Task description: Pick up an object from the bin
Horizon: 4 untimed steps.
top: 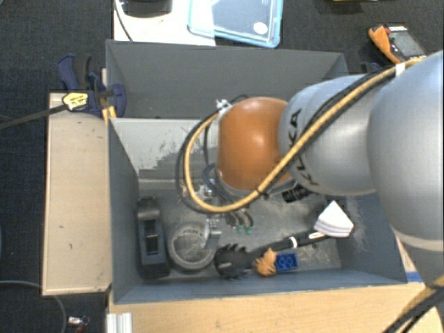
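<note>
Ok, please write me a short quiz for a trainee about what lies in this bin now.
1. True or false: the blue toy brick lies right beside a small orange thing.
2. Which thing lies nearest to the hand? A) the clear round thing B) the white thing C) the blue brick
3. Fill in: in the camera view, the black boxy thing stands along the bin's ___ wall.

Key: 1 true; 2 A; 3 left.

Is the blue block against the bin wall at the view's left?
No: the blue block lies by the near wall beside an orange thing; a dark boxy thing sits by that left wall.
</note>
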Motion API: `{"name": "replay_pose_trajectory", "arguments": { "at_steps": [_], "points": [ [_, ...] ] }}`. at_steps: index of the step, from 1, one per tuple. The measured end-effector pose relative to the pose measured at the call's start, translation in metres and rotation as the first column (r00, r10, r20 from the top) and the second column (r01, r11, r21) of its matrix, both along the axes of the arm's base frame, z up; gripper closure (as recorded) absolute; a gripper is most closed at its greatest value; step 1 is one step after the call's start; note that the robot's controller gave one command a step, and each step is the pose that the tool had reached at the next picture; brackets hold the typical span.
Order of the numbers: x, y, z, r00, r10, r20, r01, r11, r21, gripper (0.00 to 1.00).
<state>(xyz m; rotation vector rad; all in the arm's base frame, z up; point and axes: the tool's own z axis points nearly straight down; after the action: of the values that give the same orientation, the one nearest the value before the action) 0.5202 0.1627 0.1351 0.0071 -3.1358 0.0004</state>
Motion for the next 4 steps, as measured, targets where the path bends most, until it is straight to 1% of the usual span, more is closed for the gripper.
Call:
{"name": "replay_pose_trajectory", "arguments": {
  "at_steps": [1, 2, 3, 4],
  "points": [
    [0.002, -0.001, 0.004, 1.0, -0.006, 0.008, 0.006, 1.0, 0.001, 0.0],
    [-0.029, -0.016, -0.047, 0.991, 0.133, 0.023, -0.133, 0.991, 0.006, 0.0],
    [-0.039, -0.02, -0.019, 0.982, 0.188, 0.015, -0.188, 0.982, 0.002, 0.0],
    [0.042, -0.02, -0.03, 0.982, 0.188, 0.015, -0.188, 0.982, 0.005, 0.0]
  ]
}}
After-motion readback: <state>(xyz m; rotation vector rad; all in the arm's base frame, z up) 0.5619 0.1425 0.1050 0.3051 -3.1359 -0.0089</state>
